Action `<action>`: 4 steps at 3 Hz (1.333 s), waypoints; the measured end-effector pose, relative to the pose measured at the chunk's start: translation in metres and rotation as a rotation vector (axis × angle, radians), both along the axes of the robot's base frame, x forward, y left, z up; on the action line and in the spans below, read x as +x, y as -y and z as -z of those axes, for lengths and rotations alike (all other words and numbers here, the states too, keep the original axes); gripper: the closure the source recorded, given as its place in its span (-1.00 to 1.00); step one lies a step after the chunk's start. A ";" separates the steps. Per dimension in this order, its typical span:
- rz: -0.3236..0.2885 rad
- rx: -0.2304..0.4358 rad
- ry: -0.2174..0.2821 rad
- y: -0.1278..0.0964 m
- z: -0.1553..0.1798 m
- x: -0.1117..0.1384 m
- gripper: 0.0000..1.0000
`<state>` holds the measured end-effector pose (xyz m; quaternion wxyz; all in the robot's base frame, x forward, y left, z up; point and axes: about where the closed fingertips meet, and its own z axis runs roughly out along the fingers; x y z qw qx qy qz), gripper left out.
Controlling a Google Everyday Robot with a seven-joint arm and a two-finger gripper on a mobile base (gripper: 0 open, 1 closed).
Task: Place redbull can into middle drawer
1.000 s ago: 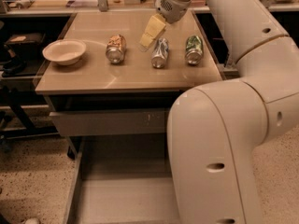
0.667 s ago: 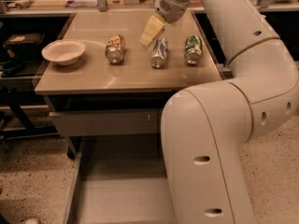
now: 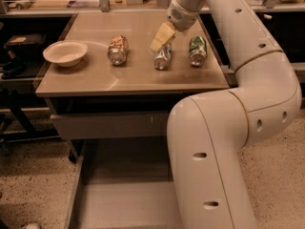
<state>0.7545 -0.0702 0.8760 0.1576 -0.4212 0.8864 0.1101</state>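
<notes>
The redbull can, slim and silver, lies on its side on the tabletop, between two other cans. My gripper hangs just above the can's far end, reaching down from the upper right; it holds nothing. The middle drawer is pulled out below the table at the bottom of the view. Its flat bottom is bare where it shows, and my arm covers its right part.
An orange-tan can lies left of the redbull can and a green can lies right of it. A cream bowl stands at the table's left. A closed drawer front sits under the tabletop. My arm's bulky links fill the right side.
My gripper has come down a little toward the redbull can. The arm's lower link has swung left in the view. The cans and bowl have not moved.
</notes>
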 end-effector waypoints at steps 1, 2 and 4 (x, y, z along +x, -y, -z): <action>0.010 0.014 -0.023 -0.002 0.012 0.003 -1.00; 0.009 0.009 -0.031 -0.011 0.015 0.005 -1.00; -0.011 -0.014 -0.052 -0.036 0.028 0.010 -1.00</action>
